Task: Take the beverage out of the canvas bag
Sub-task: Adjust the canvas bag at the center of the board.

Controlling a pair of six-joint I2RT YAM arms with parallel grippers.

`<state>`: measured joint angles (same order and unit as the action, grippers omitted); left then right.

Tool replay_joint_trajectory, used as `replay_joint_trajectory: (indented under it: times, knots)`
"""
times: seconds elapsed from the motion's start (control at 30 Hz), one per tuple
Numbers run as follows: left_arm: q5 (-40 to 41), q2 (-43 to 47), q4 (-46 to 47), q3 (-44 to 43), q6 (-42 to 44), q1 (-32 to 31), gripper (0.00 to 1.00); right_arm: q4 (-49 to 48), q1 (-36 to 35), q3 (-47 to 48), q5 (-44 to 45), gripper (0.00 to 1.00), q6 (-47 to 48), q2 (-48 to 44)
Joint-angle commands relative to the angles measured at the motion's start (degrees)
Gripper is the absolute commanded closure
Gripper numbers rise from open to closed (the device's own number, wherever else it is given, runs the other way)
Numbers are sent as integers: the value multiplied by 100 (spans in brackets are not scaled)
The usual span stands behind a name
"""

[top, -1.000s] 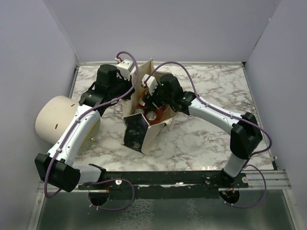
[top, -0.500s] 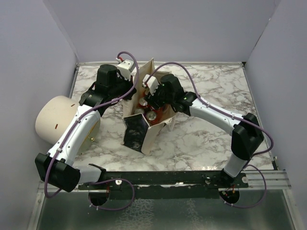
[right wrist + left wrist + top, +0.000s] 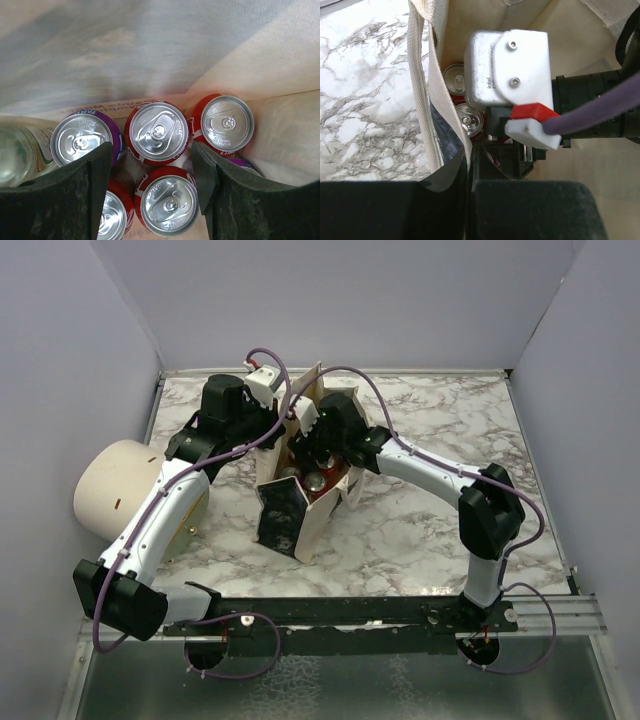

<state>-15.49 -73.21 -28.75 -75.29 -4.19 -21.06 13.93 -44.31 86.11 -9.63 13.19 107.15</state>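
Note:
The canvas bag (image 3: 312,512) stands open at the table's middle, its black panel (image 3: 280,515) facing the near side. My left gripper (image 3: 284,432) is shut on the bag's left rim; the left wrist view shows the cloth edge (image 3: 436,125) pinched between the pads, with the gripper (image 3: 468,172) at the rim. My right gripper (image 3: 312,452) is open inside the bag mouth, and in its own view the gripper (image 3: 152,155) hangs above the cans. Its fingers flank a red can (image 3: 170,205) without touching it. More red cans (image 3: 158,132) (image 3: 227,122), a purple can (image 3: 82,140) and a clear bottle (image 3: 15,155) stand around it.
A cream cylinder (image 3: 115,485) lies at the left table edge beside my left arm. Grey walls close in the marble table (image 3: 430,530) on three sides. The right wrist's white camera housing (image 3: 507,67) fills the bag mouth in the left wrist view.
My right arm has swung left and its gripper has gone further into the bag's mouth. The left arm and the bag have stayed put.

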Motion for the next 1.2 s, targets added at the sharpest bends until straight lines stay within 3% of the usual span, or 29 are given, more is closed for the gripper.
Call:
replay_joint_trajectory:
  times: [0.0,0.1,0.23,0.83,1.17]
  knots:
    - [-217,159,847,-117,171,21,100,452,-25,460,242,38,-727,341]
    - [-198,171,803,-120,212,21,100,770,-116,603,507,37,-1091,369]
    - [-202,167,811,-62,170,22,100,1100,-137,736,868,24,-1777,329]
    - [-344,99,759,-65,194,14,100,2018,-143,1778,1457,23,-3297,1001]
    - [-390,166,821,40,251,14,100,2137,-212,2031,1520,20,-3389,1391]
